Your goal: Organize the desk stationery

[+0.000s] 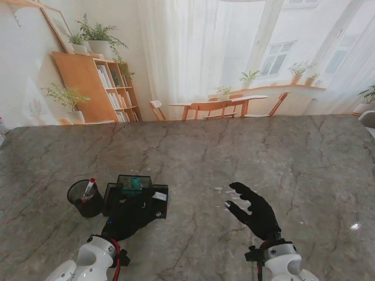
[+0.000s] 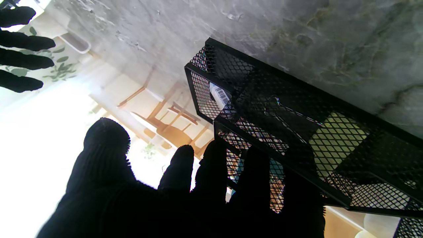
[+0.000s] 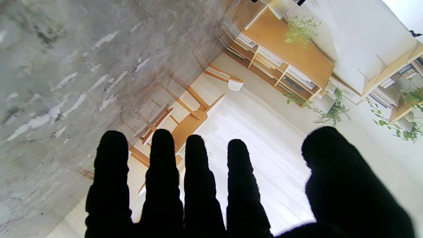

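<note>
From the stand, a grey marble table (image 1: pixel 234 152) carries a black mesh organizer (image 1: pixel 136 199) near its near-left part, with a round mesh pen cup (image 1: pixel 85 199) just beside it on the left, holding a red-and-white pen (image 1: pixel 89 187). A teal item (image 1: pixel 135 184) and a white tag (image 1: pixel 159 196) sit in the organizer. The left hand (image 1: pixel 130 218) lies against the organizer's near edge; it is open and not gripping. The right hand (image 1: pixel 253 211) hovers released, fingers spread, well apart to the right.

Left wrist view: fingertips (image 2: pixel 211 155) touch the organizer (image 2: pixel 297 125); a barcode label (image 2: pixel 220 95) shows, unreadable.

Right wrist view: the right hand (image 3: pixel 211 191) holds nothing.
</note>
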`<state>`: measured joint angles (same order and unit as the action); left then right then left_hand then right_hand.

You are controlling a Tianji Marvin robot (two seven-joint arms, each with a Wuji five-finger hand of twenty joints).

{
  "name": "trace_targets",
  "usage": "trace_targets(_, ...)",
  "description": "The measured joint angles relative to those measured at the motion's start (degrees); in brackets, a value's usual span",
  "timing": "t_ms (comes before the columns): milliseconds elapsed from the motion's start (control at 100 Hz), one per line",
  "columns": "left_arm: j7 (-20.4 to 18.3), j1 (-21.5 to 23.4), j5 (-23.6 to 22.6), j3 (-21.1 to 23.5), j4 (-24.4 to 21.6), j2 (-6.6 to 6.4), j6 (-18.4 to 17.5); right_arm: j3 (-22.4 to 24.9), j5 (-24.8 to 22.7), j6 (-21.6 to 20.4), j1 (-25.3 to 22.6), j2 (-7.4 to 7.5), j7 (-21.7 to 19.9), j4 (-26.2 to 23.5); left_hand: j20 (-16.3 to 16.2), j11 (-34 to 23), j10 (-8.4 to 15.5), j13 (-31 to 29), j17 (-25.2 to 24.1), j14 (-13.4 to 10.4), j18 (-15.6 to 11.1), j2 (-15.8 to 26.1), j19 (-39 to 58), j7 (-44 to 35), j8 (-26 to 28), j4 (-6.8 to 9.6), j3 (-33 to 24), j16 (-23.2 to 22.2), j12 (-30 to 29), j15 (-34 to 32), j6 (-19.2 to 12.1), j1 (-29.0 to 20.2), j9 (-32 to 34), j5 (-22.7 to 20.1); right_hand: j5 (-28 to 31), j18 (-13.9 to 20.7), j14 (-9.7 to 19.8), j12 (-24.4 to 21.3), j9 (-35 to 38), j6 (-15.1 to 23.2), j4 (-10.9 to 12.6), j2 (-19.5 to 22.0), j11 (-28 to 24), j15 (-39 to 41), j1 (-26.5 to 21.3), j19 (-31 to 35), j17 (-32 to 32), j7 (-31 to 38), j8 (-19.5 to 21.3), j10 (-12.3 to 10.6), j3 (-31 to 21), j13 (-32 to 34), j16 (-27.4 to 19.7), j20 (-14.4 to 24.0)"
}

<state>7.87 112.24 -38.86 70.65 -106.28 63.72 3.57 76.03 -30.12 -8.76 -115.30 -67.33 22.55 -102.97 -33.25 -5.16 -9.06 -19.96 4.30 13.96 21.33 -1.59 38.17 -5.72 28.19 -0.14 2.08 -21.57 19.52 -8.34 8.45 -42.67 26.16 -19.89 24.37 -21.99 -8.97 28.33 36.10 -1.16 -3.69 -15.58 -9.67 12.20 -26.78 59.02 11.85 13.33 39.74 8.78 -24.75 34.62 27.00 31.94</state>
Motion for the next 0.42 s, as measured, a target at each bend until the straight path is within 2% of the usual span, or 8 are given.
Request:
trace_targets(150, 0.2, 0.3, -0.3, 0.2, -0.1, 0.01, -0.2, -0.7, 0.3, 0.4, 1.2, 0.0, -0.1, -0.2, 0.0, -0.1, 0.5, -0.2, 0.0, 0.0, 0.0, 0.0, 0.0, 0.0, 0.0, 0.0, 0.0, 0.0, 0.1, 0.0, 0.0, 0.0, 0.0, 0.0, 0.0, 0.0, 0.0, 0.0, 0.0, 0.0, 0.0, 0.0, 0.0, 0.0, 0.0, 0.0, 0.0, 0.0, 0.0, 0.0, 0.0, 0.0, 0.0, 0.0)
trace_targets(420, 0.7, 0.9, -1.2, 0.7, -0.1, 0.01, -1.2, -0.6, 0.2, 0.9, 1.4, 0.02, -1.2, -0.3, -0.6, -0.1, -0.1, -0.7, 0.6, 0.0, 0.0, 0.0, 0.0, -0.5, 0.3, 0.0, 0.0, -0.4, 0.1, -0.2, 0.0, 0.0, 0.0, 0.0, 0.0, 0.0, 0.0, 0.0, 0.0, 0.0, 0.0, 0.0, 0.0, 0.0, 0.0, 0.0, 0.0, 0.0, 0.0, 0.0, 0.0, 0.0, 0.0, 0.0)
